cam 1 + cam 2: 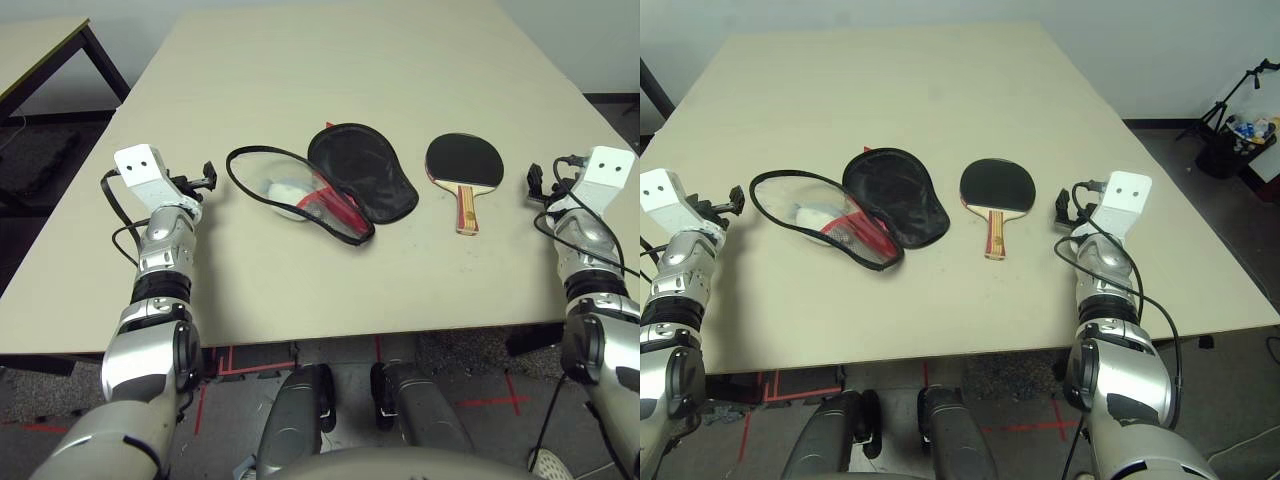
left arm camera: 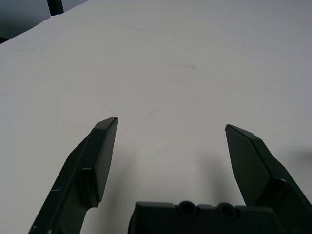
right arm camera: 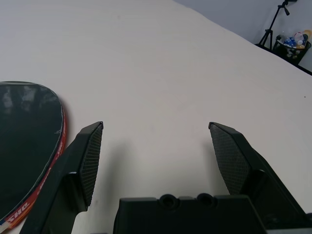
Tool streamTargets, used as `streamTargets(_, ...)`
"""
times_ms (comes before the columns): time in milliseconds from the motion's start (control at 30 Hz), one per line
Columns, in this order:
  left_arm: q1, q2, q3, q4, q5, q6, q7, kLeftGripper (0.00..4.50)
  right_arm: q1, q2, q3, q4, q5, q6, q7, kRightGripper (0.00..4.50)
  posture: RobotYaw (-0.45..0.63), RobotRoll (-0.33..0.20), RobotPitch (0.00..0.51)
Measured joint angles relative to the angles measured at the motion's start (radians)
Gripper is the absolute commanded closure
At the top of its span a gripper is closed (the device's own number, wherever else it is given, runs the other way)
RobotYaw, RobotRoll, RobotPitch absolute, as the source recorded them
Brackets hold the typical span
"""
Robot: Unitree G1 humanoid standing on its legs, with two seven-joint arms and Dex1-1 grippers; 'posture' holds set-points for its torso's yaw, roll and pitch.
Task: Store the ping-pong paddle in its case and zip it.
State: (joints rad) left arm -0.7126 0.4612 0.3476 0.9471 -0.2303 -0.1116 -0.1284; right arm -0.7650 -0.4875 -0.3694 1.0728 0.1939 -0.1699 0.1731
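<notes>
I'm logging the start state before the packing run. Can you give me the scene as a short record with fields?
paddle: ping-pong paddle flat on the table, black face up, handle toward the robot, outside the case
case: case unzipped, lying open left of the paddle
inside case: small whitish bundle in the left half
left gripper: open, empty, left of the case
right gripper: open, empty, right of the paddle
task progress: not started

On the desk (image 1: pixel 300 90), the open case (image 1: pixel 330 185) lies mid-desk; the ping-pong paddle (image 1: pixel 464 165) lies right of it, apart.
</notes>
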Motion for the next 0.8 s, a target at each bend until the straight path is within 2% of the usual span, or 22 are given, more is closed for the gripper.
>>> streamTargets(333, -0.019, -0.011, -0.006, -0.001, 0.001, 0.000, -0.006, 0.00, 0.001, -0.035, -0.011, -0.009, 0.006, 0.006, -0.044, 0.04, -0.09, 0.000, 0.171)
streamTargets(467, -0.035, 0.001, -0.011, -0.001, 0.001, 0.015, -0.037, 0.00, 0.008, -0.059, 0.006, -0.086, -0.003, 0.109, -0.029, 0.04, -0.11, 0.000, 0.182)
streamTargets(567, -0.067, 0.057, -0.012, 0.000, 0.001, 0.042, -0.081, 0.00, 0.032, -0.082, 0.035, -0.204, -0.004, 0.244, 0.018, 0.04, -0.10, 0.000, 0.168)
streamTargets(800, -0.226, 0.186, -0.036, 0.043, 0.009, 0.074, -0.220, 0.00, 0.071, -0.076, 0.053, -0.529, 0.016, 0.540, 0.028, 0.04, -0.10, 0.000, 0.139)
